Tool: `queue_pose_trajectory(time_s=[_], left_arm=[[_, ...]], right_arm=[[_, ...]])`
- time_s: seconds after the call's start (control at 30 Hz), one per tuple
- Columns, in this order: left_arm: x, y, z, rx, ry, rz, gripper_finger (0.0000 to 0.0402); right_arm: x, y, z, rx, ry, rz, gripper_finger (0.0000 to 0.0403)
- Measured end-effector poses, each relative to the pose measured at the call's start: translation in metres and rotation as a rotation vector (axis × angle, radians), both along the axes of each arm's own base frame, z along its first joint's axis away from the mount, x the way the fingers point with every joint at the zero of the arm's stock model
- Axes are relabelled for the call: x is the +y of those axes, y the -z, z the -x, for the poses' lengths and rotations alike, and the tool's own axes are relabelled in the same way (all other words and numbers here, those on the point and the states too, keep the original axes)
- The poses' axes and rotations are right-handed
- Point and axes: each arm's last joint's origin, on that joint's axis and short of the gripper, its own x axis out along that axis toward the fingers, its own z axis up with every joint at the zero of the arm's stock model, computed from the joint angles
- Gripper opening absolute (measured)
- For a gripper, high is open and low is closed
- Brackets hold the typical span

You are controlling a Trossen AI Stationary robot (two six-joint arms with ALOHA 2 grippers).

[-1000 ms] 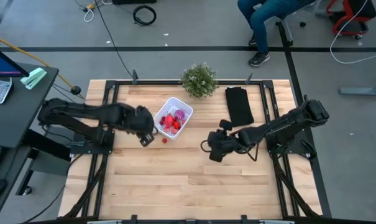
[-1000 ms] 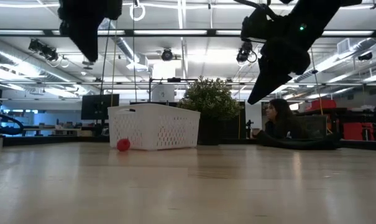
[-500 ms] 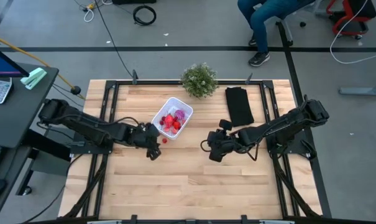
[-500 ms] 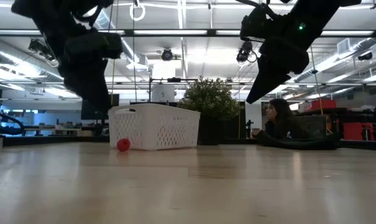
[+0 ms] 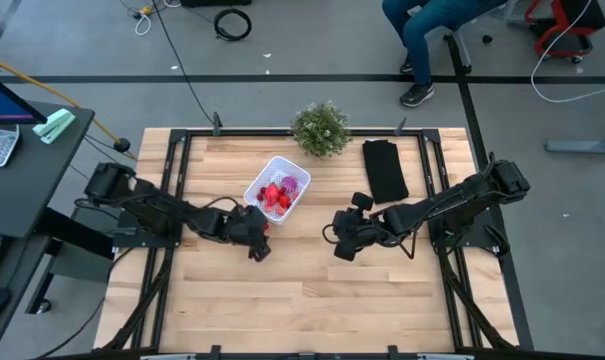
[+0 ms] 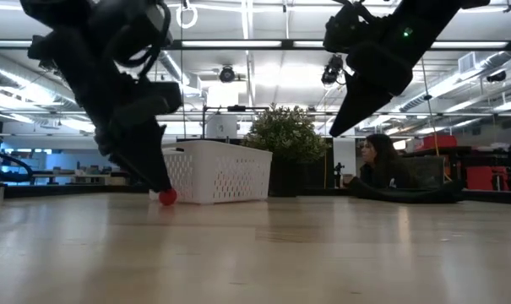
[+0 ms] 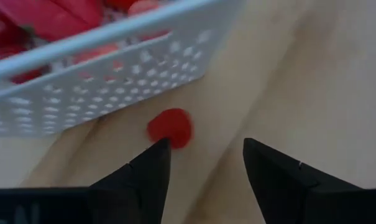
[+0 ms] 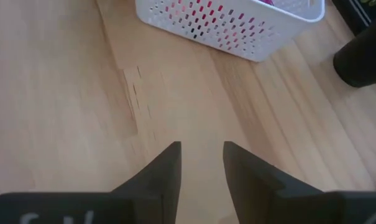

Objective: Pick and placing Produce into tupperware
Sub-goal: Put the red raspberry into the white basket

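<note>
A small red produce piece (image 7: 169, 127) lies on the wooden surface (image 5: 312, 290) just beside the white tupperware (image 5: 291, 207), slightly left of the high frame's centre. The tupperware (perforated walls) holds more red and pinkish produce (image 5: 275, 194). The left pincer (image 7: 203, 158) hangs low over the loose piece, its fingers spread and empty, one tip at the piece's edge. Right of centre, the right pincer (image 8: 201, 162) hovers above bare wood, fingers somewhat parted, gripping nothing. A potted plant (image 5: 320, 128) and black cloth (image 5: 384, 168) sit toward the top.
</note>
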Motion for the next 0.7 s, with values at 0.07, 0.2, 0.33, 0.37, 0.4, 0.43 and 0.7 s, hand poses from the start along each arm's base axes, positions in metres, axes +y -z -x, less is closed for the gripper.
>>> queue_pose_trajectory(time_s=[0.07,0.2,0.33,0.37,0.4,0.43,0.7], left_arm=[[0.001,0.005,-0.001,0.012,-0.021,-0.039,0.0207],[0.003,0.01,-0.002,0.008,-0.071,-0.089,0.021],[0.005,0.01,-0.003,0.005,-0.087,-0.094,0.0209],[0.006,0.01,-0.003,0.002,-0.095,-0.103,0.0208],[0.008,0.01,-0.003,0.0,-0.103,-0.109,0.0206],[0.009,0.01,-0.003,-0.001,-0.11,-0.112,0.0204],[0.011,0.011,-0.004,-0.008,-0.14,-0.098,0.0198]], right_arm=[[0.0,0.0,0.0,-0.004,0.001,-0.002,0.0127],[0.0,0.0,0.0,-0.005,0.002,-0.002,0.0126],[0.0,0.0,-0.001,-0.009,0.002,-0.004,0.0126],[0.0,-0.001,-0.001,-0.01,0.002,-0.004,0.0126],[0.0,-0.001,-0.001,-0.012,0.002,-0.004,0.0126],[0.0,-0.001,-0.001,-0.014,0.002,-0.005,0.0126],[0.0,-0.001,-0.001,-0.014,0.002,-0.005,0.0126]])
